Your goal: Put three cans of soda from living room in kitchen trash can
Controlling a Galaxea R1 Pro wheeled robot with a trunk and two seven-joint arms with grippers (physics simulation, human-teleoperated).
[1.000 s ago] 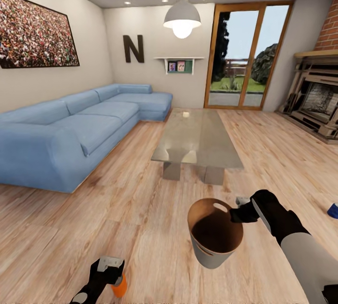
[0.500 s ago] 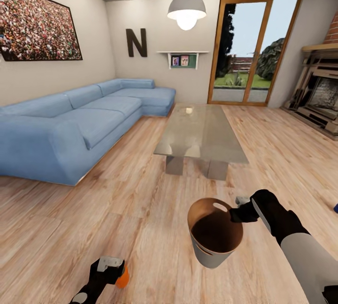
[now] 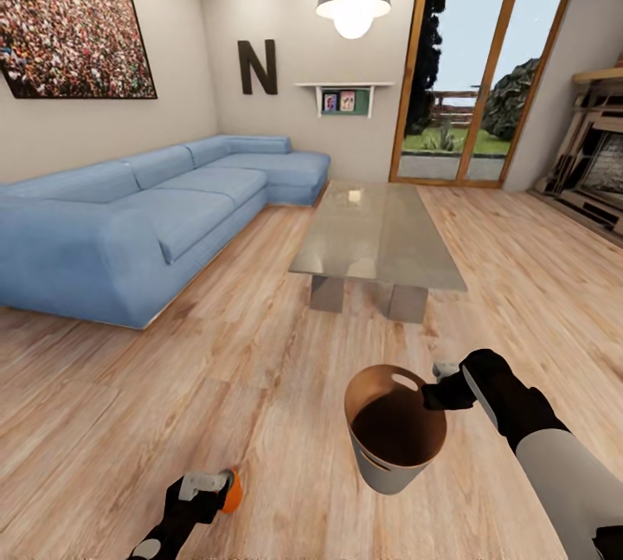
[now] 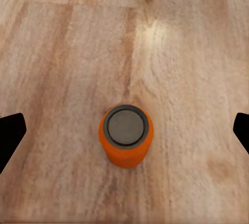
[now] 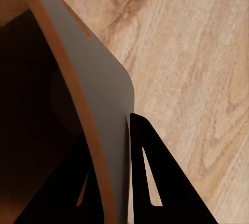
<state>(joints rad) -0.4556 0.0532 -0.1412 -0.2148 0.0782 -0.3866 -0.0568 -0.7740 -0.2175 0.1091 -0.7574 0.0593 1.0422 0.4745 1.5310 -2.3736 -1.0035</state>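
An orange can of soda [image 3: 231, 492] stands upright on the wood floor, its grey top [image 4: 126, 127] facing the left wrist camera. My left gripper [image 3: 204, 491] hangs over it, open, with its dark fingertips [image 4: 10, 134] wide apart on either side and touching nothing. The trash can [image 3: 381, 472], grey outside and brown inside, hangs tilted above the floor. My right gripper [image 3: 434, 394] is shut on its rim, one finger [image 5: 155, 182] against the grey outer wall [image 5: 93, 78]. I see nothing inside the bin. The other two cans are out of view.
This is the living room. A blue corner sofa [image 3: 147, 231] runs along the left wall, and a glass-topped coffee table [image 3: 376, 235] stands ahead in the middle. The fireplace [image 3: 601, 162] is at the far right, glass doors [image 3: 480, 84] at the back.
The whole picture has shifted, so the camera moved. A dark blue thing at the right edge has left the view. The orange can now shows at the side of my left gripper, but is still under it.
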